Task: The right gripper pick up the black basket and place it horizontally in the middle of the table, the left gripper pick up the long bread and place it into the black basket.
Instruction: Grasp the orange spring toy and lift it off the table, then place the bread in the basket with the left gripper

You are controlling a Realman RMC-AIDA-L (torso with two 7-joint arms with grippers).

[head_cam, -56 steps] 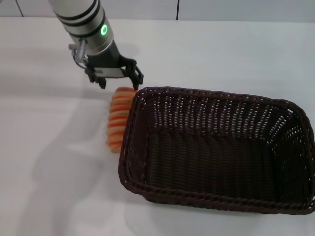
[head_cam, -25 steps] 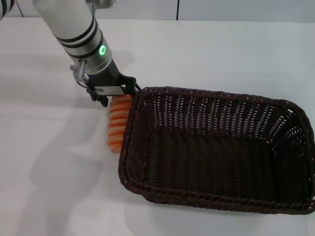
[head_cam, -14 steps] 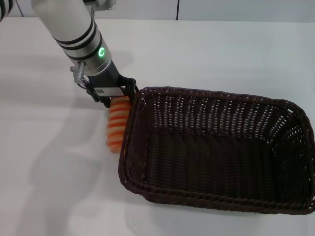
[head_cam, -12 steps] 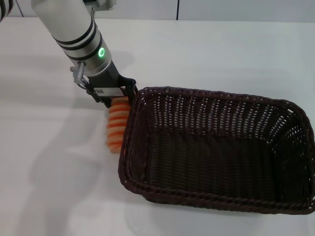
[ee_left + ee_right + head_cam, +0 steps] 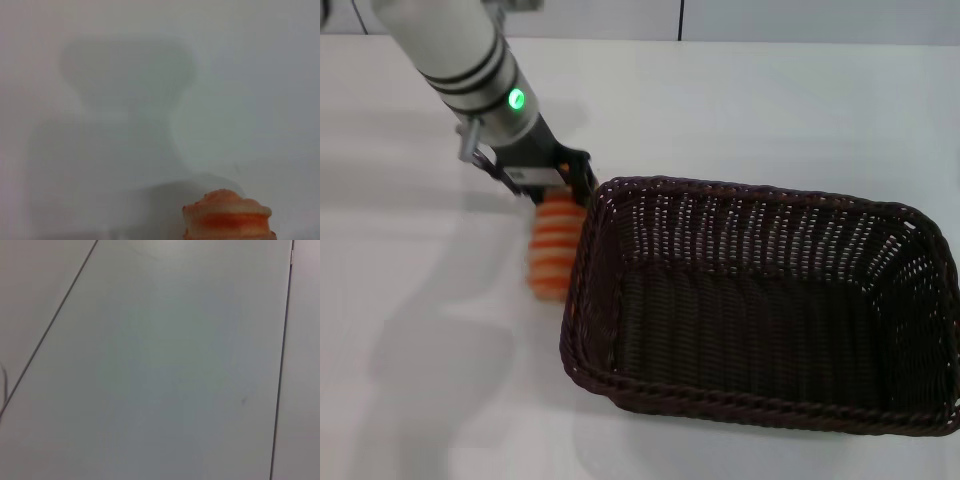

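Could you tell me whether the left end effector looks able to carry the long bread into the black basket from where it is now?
Probably yes. The left end effector is at the far end of the long bread, right beside the black basket, whose open top holds nothing. Only the near rim must be cleared.

You have a plain white table (image 5: 770,110) filling the head view. On it sits the black basket (image 5: 760,300), lying lengthwise across the middle and right, open side up. Just beside the basket's left end is the long bread (image 5: 552,250), striped side up, pointing near to far; whether it rests on the surface you cannot tell.
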